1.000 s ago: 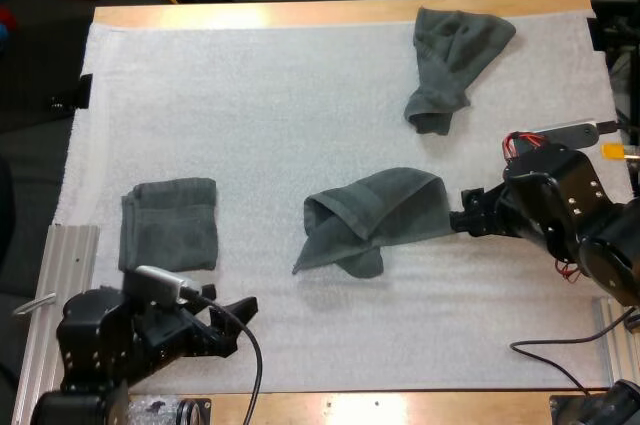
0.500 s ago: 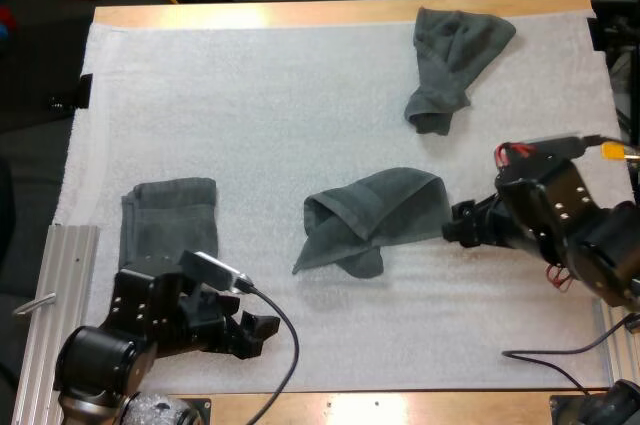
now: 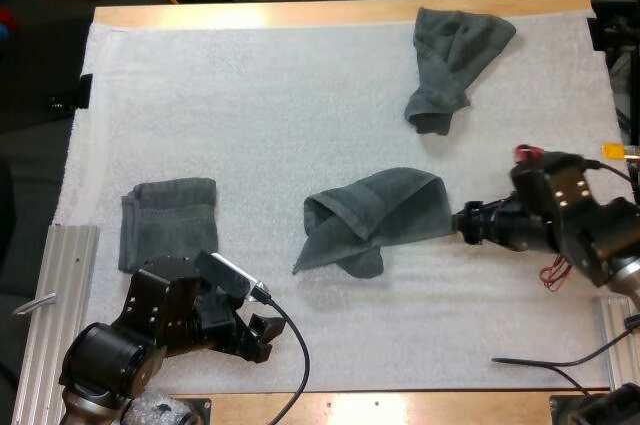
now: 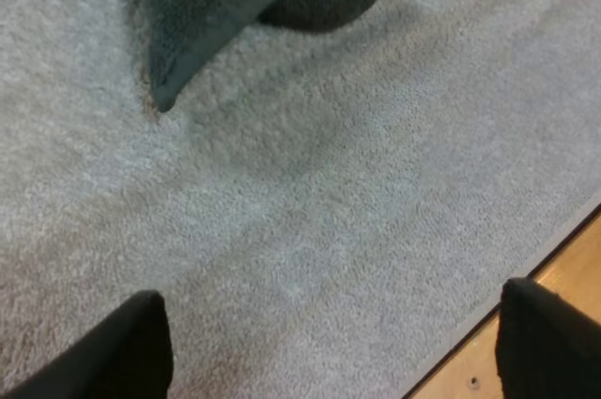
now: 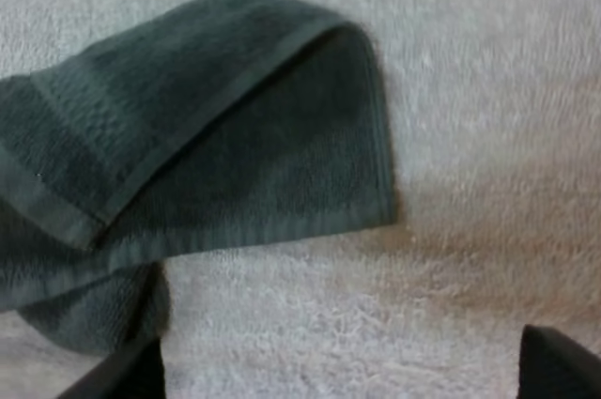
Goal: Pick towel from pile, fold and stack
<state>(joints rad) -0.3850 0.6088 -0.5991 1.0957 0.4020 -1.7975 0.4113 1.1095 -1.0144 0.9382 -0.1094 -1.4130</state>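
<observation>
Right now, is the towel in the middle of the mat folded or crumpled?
Crumpled: the middle towel lies in uneven overlapping flaps.

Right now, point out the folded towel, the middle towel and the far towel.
folded towel (image 3: 168, 223), high view, centre of its top face.
middle towel (image 3: 385, 207), high view, its folded-over flap.
far towel (image 3: 455, 45), high view, its broad far part.

A robotics lab bench, by the look: a pale wooden table (image 3: 340, 11) under a white textured mat (image 3: 250, 115), a ribbed aluminium rail (image 3: 60, 265) set along the edge to the left of the black two-fingered left gripper (image 3: 262, 333), with the matching right gripper (image 3: 465, 223) well apart across the mat.
</observation>
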